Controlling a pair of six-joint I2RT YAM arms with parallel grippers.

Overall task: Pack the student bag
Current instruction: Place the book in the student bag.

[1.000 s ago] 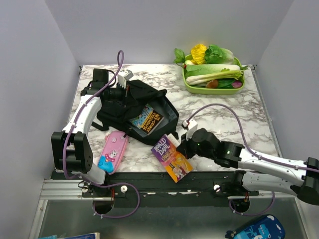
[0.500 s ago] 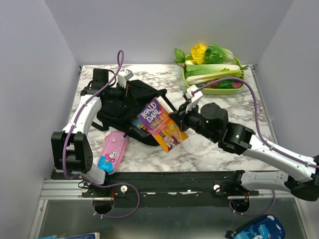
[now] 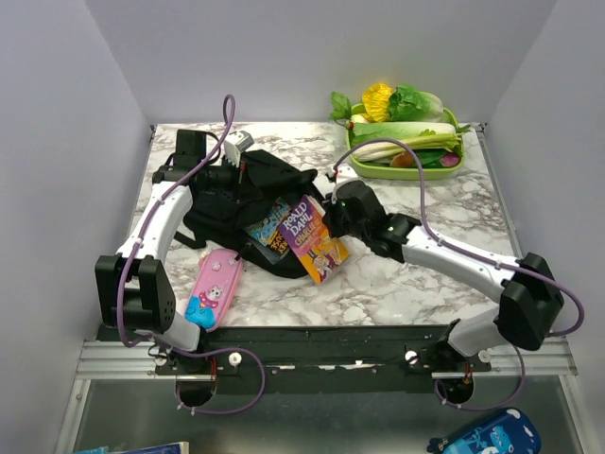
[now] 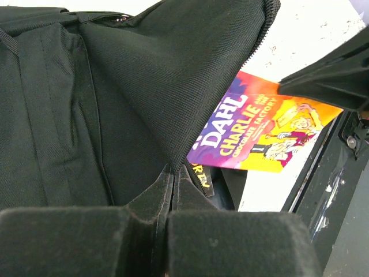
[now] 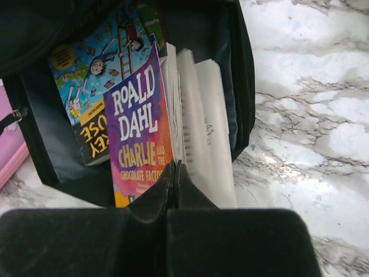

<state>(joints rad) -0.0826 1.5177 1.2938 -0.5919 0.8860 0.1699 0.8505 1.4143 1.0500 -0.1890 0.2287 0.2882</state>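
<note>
The student bag [image 3: 284,178] is a black backpack lying open at the table's left middle. My left gripper [image 3: 242,174] is shut on its top flap [image 4: 173,104], holding the opening up. My right gripper [image 3: 330,214] is shut on the purple Roald Dahl book [image 3: 310,236], whose upper end reaches into the bag's mouth and whose lower end sticks out. In the right wrist view the fingertips [image 5: 173,171] pinch the book's cover [image 5: 138,133], with white pages [image 5: 199,115] fanned beside it. A blue and yellow book [image 5: 92,86] lies inside the bag [image 5: 242,86].
A pink pencil case [image 3: 216,286] lies on the marble table in front of the bag's left side. A green tray [image 3: 378,170] of vegetables stands at the back right. The table's front rail runs along the near edge.
My right gripper picked the Roald Dahl book up from the table's front middle and carried it back and left into the bag's opening. The left arm has held still.
</note>
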